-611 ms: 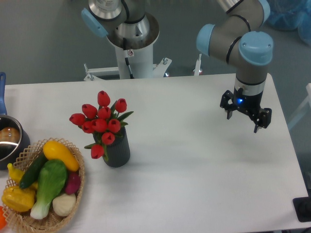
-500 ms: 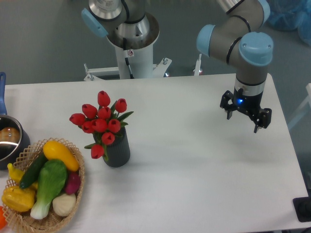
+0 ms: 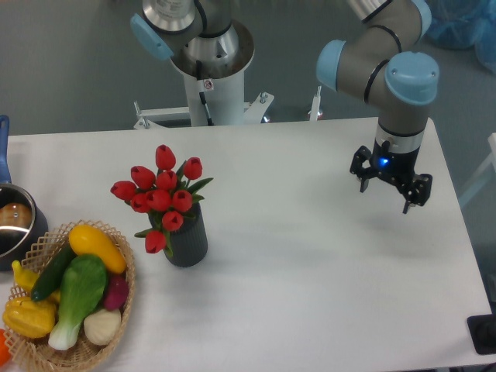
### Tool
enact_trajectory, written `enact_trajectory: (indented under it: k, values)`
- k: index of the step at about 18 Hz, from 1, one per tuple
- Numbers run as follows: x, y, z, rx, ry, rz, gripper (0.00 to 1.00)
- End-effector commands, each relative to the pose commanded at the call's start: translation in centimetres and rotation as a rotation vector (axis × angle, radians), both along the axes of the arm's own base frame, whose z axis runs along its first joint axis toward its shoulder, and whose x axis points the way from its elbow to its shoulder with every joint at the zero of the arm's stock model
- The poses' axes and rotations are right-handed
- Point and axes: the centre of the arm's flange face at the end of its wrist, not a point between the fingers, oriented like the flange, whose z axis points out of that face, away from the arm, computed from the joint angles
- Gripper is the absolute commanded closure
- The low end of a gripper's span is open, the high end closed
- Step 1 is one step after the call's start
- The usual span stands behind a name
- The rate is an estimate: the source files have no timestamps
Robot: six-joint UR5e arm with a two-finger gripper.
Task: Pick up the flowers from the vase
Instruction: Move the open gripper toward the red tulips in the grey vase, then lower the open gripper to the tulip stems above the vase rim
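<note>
Well, the flowers (image 3: 161, 194) sit in the vase (image 3: 187, 240), a bunch of red tulip buds with green leaves spreading wider than the dark ribbed cup that holds them. One bud droops over the cup's left side. The vase stands upright on the left half of the white worktop (image 3: 310, 263), just beside a wicker basket (image 3: 46, 353) at the front left corner. In the basket lie a yellow squash, a dark green cucumber, a pale green leafy vegetable, a purple piece and a white bulb. Further left, cut by the edge of the view, is a metal pot (image 3: 14, 229) with a blue handle.

The claw (image 3: 384, 192) hangs over the right side of the worktop, well apart from the flowers, its two dark fingers spread and holding nothing. A blue light glows on its body. Against the moment before, the arm (image 3: 387, 70) and the claw have hardly moved; the flowers, vase and basket lie just as they did.

Behind the worktop stands a white pedestal (image 3: 209, 85) carrying a small red-and-white sticker, too small to read. No other writing can be made out.
</note>
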Motion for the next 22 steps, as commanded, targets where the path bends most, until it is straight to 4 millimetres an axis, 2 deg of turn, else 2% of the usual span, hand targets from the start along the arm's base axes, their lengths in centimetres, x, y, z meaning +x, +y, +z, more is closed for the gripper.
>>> enact_trajectory:
  k: [5,8,12,15,19,22]
  values:
    - [3.7,0.5,1.9,0.218,-0.058,-0.032,0.00]
    - [7.7,2.5,2.7,0.243,-0.072,-0.082,0.00]
    - [11.6,5.0,1.0,0.273,-0.159,-0.128,0.00]
    - [14.0,6.5,1.4,0.441,-0.251,-0.167,0.00]
    - [15.6,9.1,1.6,0.640,-0.367,-0.222,0.00]
    - [15.5,9.3,1.1,0.674,-0.399,-0.217,0.00]
